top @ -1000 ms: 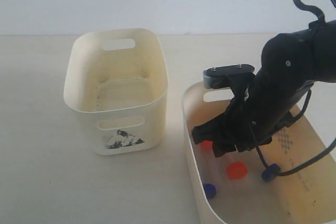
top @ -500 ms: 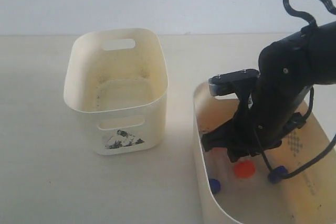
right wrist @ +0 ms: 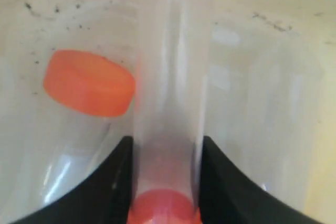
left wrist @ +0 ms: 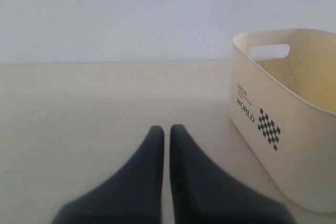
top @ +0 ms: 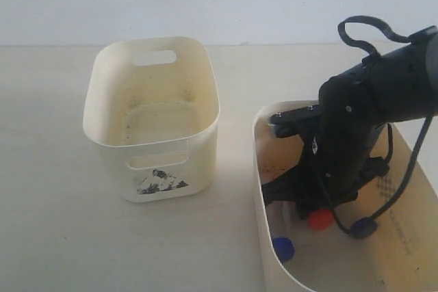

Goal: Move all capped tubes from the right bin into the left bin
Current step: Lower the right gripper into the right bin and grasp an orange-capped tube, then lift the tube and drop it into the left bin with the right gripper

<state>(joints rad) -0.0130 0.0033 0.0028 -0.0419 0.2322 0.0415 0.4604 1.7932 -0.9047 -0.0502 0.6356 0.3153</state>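
Observation:
The right bin (top: 263,169) stands at the lower right, and my right gripper (top: 302,204) reaches down into it. In the right wrist view that gripper (right wrist: 167,142) is open around a clear capped tube (right wrist: 170,77); its orange cap (right wrist: 164,208) sits deep between the fingers. A second orange cap (right wrist: 88,82) lies beside it. From outside I see one orange cap (top: 319,219) under the gripper and two blue caps (top: 282,247) (top: 365,227). The left bin (top: 154,138), with its torn label, holds no tubes. My left gripper (left wrist: 167,130) is shut on nothing, high over the table.
A cream bin (left wrist: 286,124) printed with WORLD and a checker mark stands close beside the left gripper; it is the left bin. Black cables (top: 373,32) loop off the right arm. A pale wall runs behind the table.
The right arm has sunk deeper into the right bin and swung rightward over the orange-capped tubes. The bin's near rim has shifted right. One orange cap is now hidden by the gripper.

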